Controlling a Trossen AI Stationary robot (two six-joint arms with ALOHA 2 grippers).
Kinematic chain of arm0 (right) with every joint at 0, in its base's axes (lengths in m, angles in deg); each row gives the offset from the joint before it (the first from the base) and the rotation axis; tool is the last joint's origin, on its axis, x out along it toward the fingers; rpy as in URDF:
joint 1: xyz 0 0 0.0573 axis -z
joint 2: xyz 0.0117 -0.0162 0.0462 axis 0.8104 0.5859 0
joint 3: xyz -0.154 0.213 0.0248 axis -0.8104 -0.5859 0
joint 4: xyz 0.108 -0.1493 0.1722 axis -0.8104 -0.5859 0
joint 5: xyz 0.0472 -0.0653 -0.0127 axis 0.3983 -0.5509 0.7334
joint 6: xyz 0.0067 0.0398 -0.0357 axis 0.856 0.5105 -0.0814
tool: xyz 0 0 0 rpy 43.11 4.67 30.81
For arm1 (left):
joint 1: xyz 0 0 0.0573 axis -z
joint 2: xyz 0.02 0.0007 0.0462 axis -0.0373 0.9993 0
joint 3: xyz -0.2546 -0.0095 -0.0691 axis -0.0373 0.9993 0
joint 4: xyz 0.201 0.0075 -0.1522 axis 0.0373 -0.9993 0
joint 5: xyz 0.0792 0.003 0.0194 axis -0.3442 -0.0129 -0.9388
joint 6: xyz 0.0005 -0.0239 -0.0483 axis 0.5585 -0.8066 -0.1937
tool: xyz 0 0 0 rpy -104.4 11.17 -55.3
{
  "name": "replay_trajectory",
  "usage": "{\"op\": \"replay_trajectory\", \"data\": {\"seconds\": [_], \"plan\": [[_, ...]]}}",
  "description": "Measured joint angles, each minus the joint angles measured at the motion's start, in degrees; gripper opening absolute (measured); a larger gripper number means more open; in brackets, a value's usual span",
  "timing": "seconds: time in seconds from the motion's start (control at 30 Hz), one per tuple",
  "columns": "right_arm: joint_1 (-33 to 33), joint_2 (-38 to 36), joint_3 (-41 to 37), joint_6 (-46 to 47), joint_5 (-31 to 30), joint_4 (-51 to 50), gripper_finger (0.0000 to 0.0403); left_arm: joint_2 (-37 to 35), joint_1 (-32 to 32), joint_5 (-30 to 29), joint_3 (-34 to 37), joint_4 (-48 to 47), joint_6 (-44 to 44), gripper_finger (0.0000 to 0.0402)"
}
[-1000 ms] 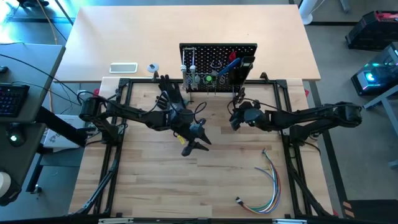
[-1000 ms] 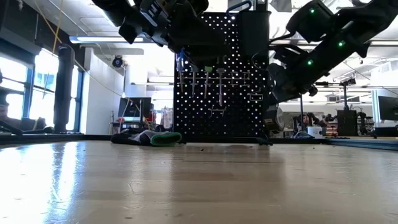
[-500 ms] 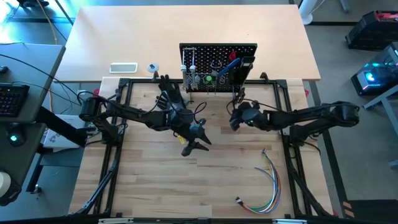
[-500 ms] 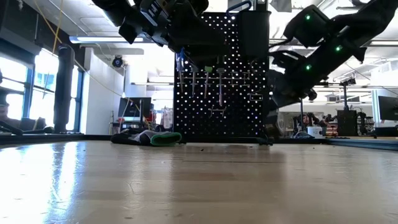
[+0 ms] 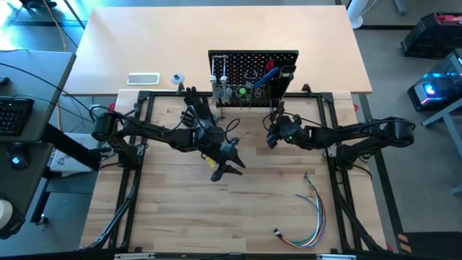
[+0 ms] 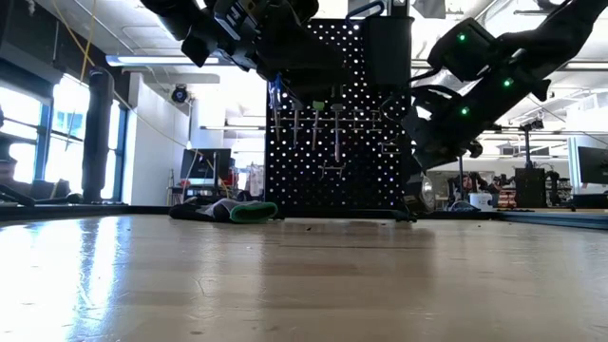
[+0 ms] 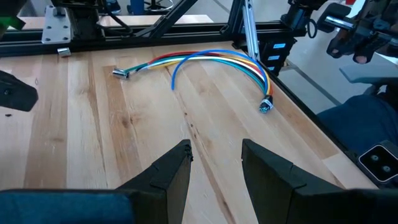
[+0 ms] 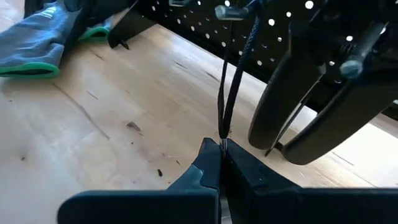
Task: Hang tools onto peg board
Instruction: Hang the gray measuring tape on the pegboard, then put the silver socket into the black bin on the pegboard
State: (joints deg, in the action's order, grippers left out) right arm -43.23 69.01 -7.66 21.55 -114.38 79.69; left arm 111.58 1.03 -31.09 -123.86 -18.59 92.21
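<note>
Right gripper (image 8: 221, 163) is clamped on a thin dark cord (image 8: 231, 93) whose loop runs up to the peg board (image 5: 253, 68) at the bench's rear edge. Advance slowly, seat the loop fully over a hook, then let go. Left gripper (image 7: 214, 168) waits agape mid-bench. No legible markings

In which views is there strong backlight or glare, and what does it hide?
Low view: bright windows behind turn the peg board and both arms into silhouettes, light shining through its holes. High view: even light, mild sheen on the table. Right wrist view: the right gripper shows clearly.
</note>
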Motion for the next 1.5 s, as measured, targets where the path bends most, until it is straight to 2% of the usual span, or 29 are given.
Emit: {"op": "replay_trajectory", "data": {"seconds": [0.33,0.53,0.63,0.9,1.03,1.27,1.5], "plan": [[4.2,0.0,0.0,-1.3,4.2,0.1,0.0000,0.0,0.0,0.0,0.0,0.1,0.0,0.0136],[5.6,0.0,0.0,-1.3,9.6,0.6,0.0006,0.0,0.0,0.0,0.0,0.1,0.0,0.0136],[5.6,0.0,0.0,-1.2,10.1,0.6,0.0031,0.0,0.0,0.0,0.0,0.1,0.0,0.0136],[5.5,0.0,0.0,0.4,10.1,0.0,0.0137,0.0,0.0,0.0,0.0,-0.6,-0.6,0.0136],[4.2,-0.2,0.0,0.4,10.1,0.0,0.0173,0.0,0.0,0.0,0.0,-1.5,-1.0,0.0136],[0.3,-2.9,0.0,1.5,8.5,-2.1,0.0184,0.0,0.0,0.0,0.0,-3.3,-1.0,0.0136],[-5.3,-10.5,0.0,5.0,6.4,-9.1,0.0185,0.0,0.1,0.0,0.0,-4.8,-1.0,0.0136]]}}
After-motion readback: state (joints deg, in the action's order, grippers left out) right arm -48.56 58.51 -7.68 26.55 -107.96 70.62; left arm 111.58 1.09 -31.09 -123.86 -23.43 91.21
